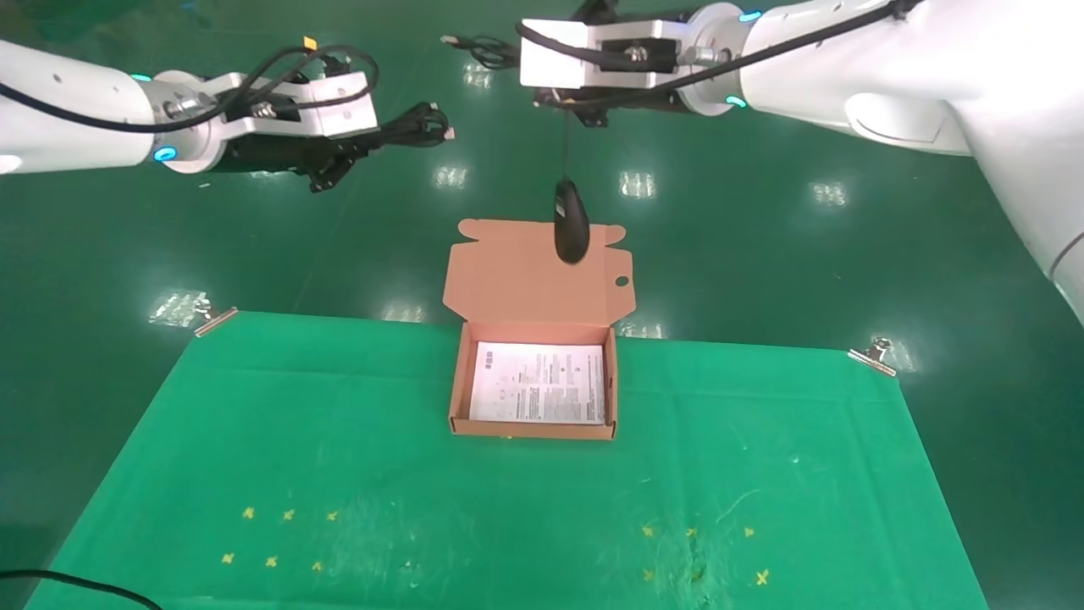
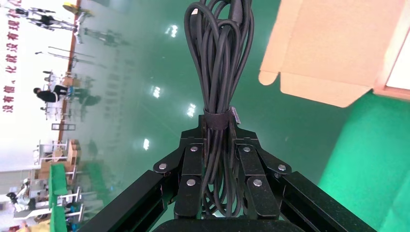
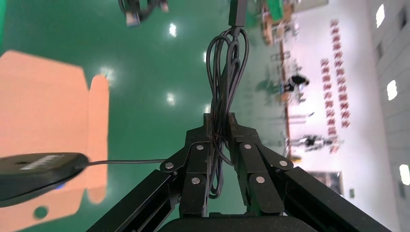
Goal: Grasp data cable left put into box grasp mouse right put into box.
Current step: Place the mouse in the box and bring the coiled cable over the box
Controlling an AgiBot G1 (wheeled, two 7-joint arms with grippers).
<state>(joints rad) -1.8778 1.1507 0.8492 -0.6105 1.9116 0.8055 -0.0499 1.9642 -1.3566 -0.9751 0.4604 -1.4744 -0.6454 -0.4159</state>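
two arms hang in the air beyond the box (image 1: 535,385), which sits open on the green cloth (image 1: 339,474) with a white printed sheet (image 1: 539,383) lying flat inside and its flap lid (image 1: 529,275) folded back. in the head view the left gripper (image 1: 339,161) is up and to the left of the box, clamped on the data cable (image 1: 415,123), whose free end sticks out toward the middle. the right gripper (image 1: 584,106) is above and behind the box, and the mouse (image 1: 571,222) dangles from it on its thin cord (image 1: 565,148) — hanging in front of the flap lid, clear of the box's tray.

left wrist view: the left gripper (image 2: 218,159) has its fingers (image 2: 191,169) closed narrow on the data cable (image 2: 220,58) just beside its black tie (image 2: 217,119); the flap lid (image 2: 338,48) shows off to one side.

right wrist view: the right gripper (image 3: 220,159) pinches a few loops of the cord (image 3: 225,82) between its fingers (image 3: 251,169), narrow — the mouse (image 3: 38,174) hangs off a single strand, its white label (image 3: 43,162) showing, with the flap lid (image 3: 43,111) behind it.
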